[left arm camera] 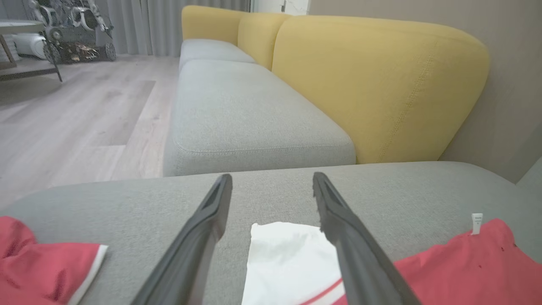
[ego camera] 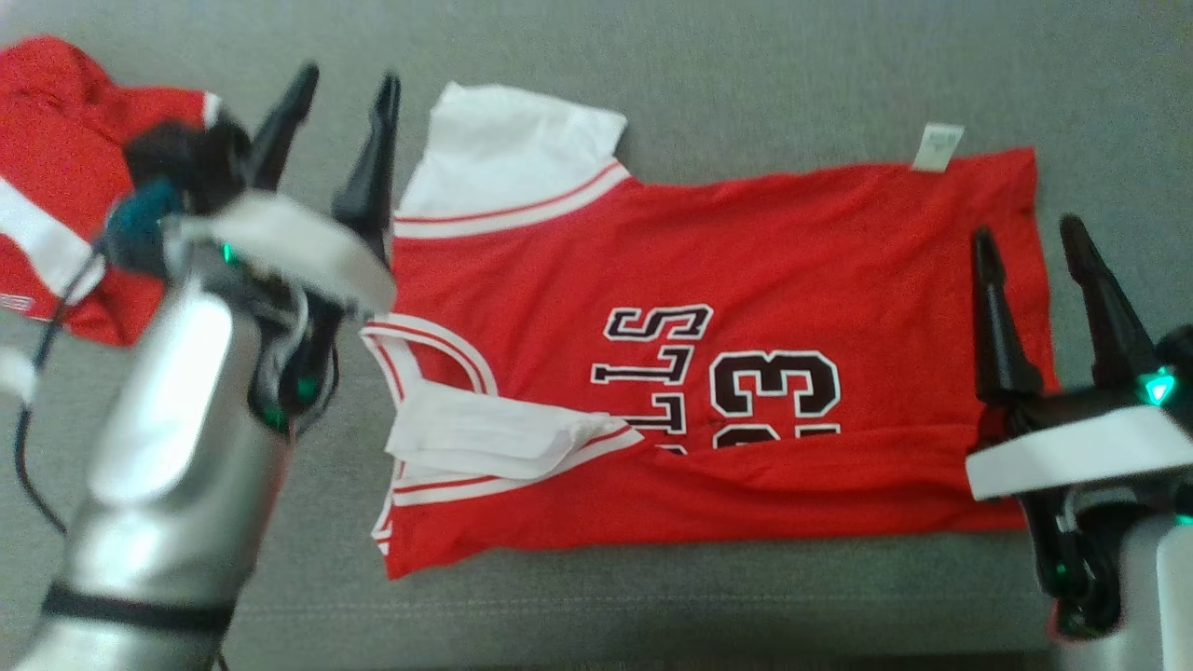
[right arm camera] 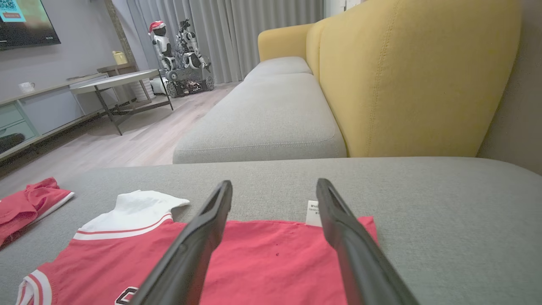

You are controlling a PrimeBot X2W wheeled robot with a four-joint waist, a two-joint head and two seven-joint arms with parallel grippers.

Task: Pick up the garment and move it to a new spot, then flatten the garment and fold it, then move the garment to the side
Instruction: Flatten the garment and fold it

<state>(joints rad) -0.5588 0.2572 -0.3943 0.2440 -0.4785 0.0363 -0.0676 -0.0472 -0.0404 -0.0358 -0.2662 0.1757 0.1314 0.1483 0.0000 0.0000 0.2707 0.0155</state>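
The garment (ego camera: 746, 261) is a red jersey with white sleeves and dark lettering, spread sideways on the grey sofa seat (ego camera: 708, 56). Its near long edge is folded up over the lettering. My left gripper (ego camera: 347, 84) hovers open just left of the jersey's upper white sleeve (ego camera: 503, 149), nothing between its fingers. The left wrist view has that gripper (left arm camera: 272, 178) over the sleeve (left arm camera: 288, 258). My right gripper (ego camera: 1025, 233) stands open above the hem end at the right. In the right wrist view it (right arm camera: 275, 184) sits over the red cloth (right arm camera: 271, 262) near a white label (right arm camera: 313, 212).
A second red-and-white garment (ego camera: 56, 186) lies bunched at the seat's left end. Yellow backrests (right arm camera: 402, 76) line the far side of the sofa. Beyond the seat edge are wooden floor (left arm camera: 84, 110), a low table (right arm camera: 114, 80) and another robot (right arm camera: 178, 55).
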